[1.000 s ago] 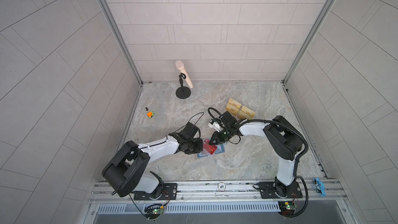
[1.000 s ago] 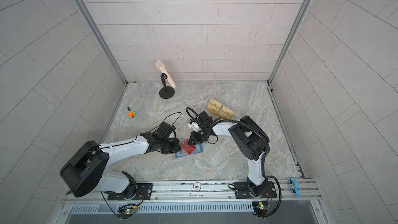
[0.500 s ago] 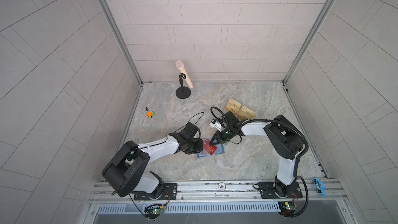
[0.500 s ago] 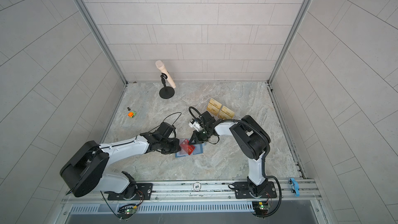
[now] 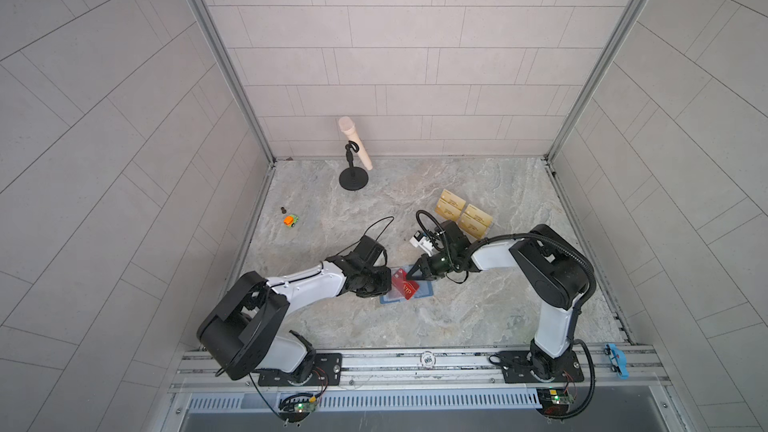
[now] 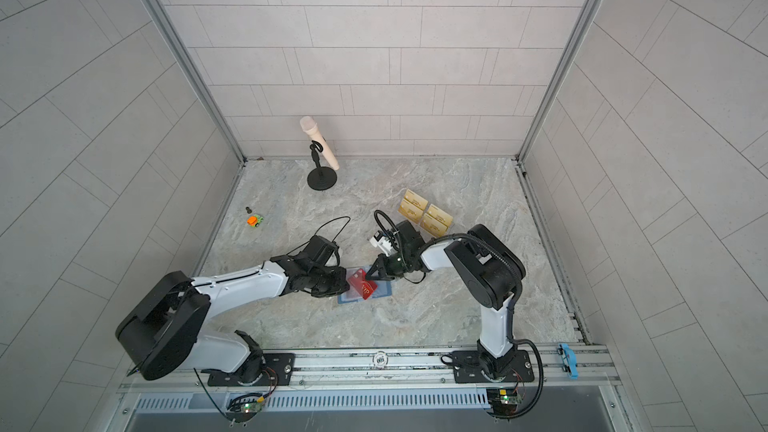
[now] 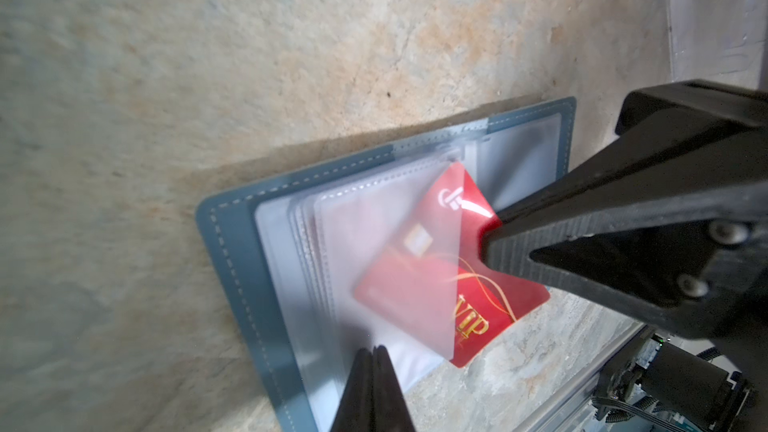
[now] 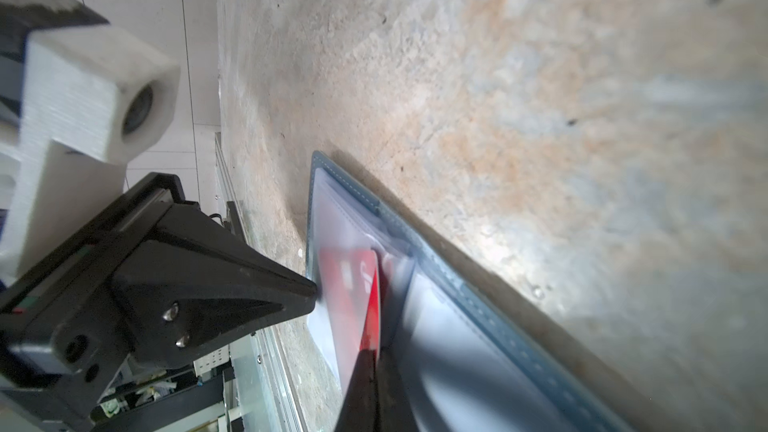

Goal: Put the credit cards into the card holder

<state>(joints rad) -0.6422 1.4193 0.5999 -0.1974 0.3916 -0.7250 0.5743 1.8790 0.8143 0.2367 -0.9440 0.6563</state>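
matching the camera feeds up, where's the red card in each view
top view: red card just below centre, on the open wallet.
top view: just below centre, on the wallet.
left wrist: half inside a clear sleeve, card.
right wrist: seen slantwise, in that sleeve.
shared landmark: the wallet's blue border.

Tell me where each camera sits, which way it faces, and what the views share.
Both top views: high over the front rail, looking down at the table; both arms whole.
Left wrist: on the left arm, looking along its shut left gripper at the holder and card; right gripper opposite.
Right wrist: on the right arm, looking along its gripper at the same holder and card; left gripper opposite.
Shared: all four show holder, card, both grippers.
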